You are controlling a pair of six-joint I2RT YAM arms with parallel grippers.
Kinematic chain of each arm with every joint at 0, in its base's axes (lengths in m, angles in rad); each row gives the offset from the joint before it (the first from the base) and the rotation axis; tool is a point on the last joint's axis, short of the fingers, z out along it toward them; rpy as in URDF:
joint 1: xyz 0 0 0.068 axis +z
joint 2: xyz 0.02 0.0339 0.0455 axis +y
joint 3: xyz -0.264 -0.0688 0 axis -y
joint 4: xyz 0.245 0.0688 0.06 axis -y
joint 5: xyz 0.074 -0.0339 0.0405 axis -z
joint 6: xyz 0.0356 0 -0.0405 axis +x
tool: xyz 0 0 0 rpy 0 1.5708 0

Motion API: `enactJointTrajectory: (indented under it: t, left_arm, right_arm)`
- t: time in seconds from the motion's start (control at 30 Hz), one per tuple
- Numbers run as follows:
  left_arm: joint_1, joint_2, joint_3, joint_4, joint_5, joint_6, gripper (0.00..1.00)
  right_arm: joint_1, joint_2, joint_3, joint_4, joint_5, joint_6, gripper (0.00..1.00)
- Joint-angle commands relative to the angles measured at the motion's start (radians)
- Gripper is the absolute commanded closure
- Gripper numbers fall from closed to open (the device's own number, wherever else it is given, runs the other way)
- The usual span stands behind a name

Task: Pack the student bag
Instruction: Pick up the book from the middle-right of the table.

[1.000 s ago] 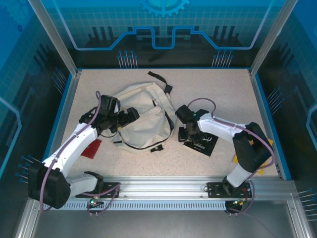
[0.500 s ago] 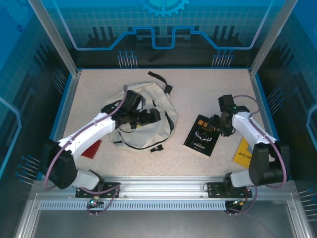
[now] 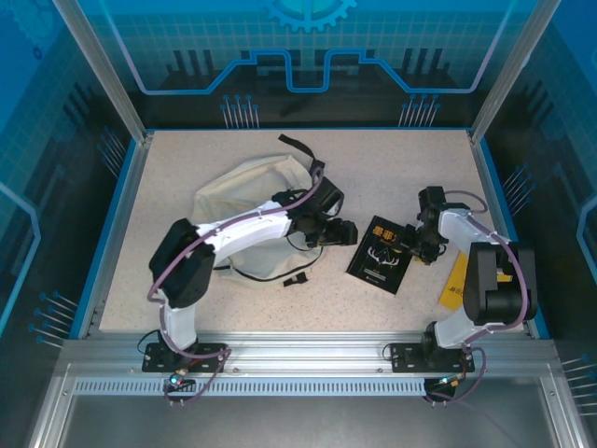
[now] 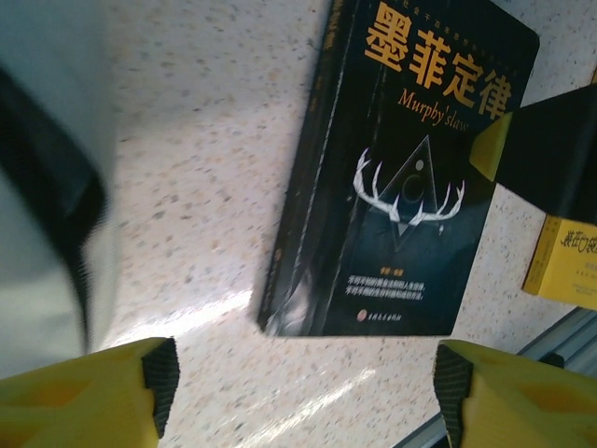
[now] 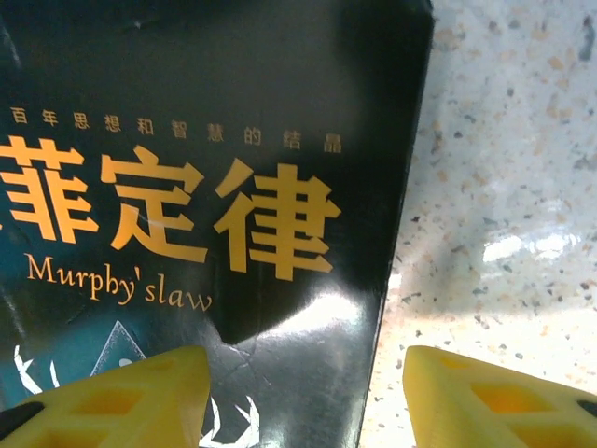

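Note:
The student bag (image 3: 244, 203), cream with black straps, lies slumped at the table's middle left; its edge shows in the left wrist view (image 4: 42, 187). My left arm reaches across it. The left gripper (image 3: 346, 232) is open just right of the bag, with bare table between its fingers (image 4: 303, 392). A black book titled "Murphy's law" (image 3: 380, 255) lies flat just beyond them (image 4: 401, 168). My right gripper (image 3: 420, 245) hovers open at the book's right edge. In the right wrist view one finger (image 5: 112, 401) is over the cover (image 5: 187, 187) and the other is over the table.
A yellow book (image 3: 457, 281) lies near the right edge of the table, beside the right arm, and also shows in the left wrist view (image 4: 567, 263). A loose black strap (image 3: 300, 147) trails behind the bag. Blue walls fence the table.
My left arm swung right, across the bag, to the black book's left side, its jaws narrowing a little. My right gripper drew back from over the book to its right edge.

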Motion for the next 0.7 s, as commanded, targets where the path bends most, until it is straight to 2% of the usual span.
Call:
enactJointTrajectory:
  t: [0.0, 0.3, 0.5, 0.67]
  left_arm:
    - [-0.02, 0.075, 0.076, -0.013, 0.017, -0.04, 0.28]
    - [-0.05, 0.265, 0.218, -0.019, 0.007, -0.059, 0.39]
    - [-0.056, 0.315, 0.246, -0.076, -0.027, -0.026, 0.42]
    - [-0.063, 0.354, 0.264, -0.12, -0.025, 0.005, 0.49]
  right_arm:
    - [-0.01, 0.027, -0.01, 0.013, -0.024, -0.028, 0.44]
    - [0.01, 0.038, -0.047, 0.027, -0.078, -0.048, 0.5]
    - [0.063, 0.029, -0.021, 0.01, -0.091, -0.054, 0.53]
    - [0.087, 0.016, 0.025, 0.005, -0.151, -0.046, 0.54]
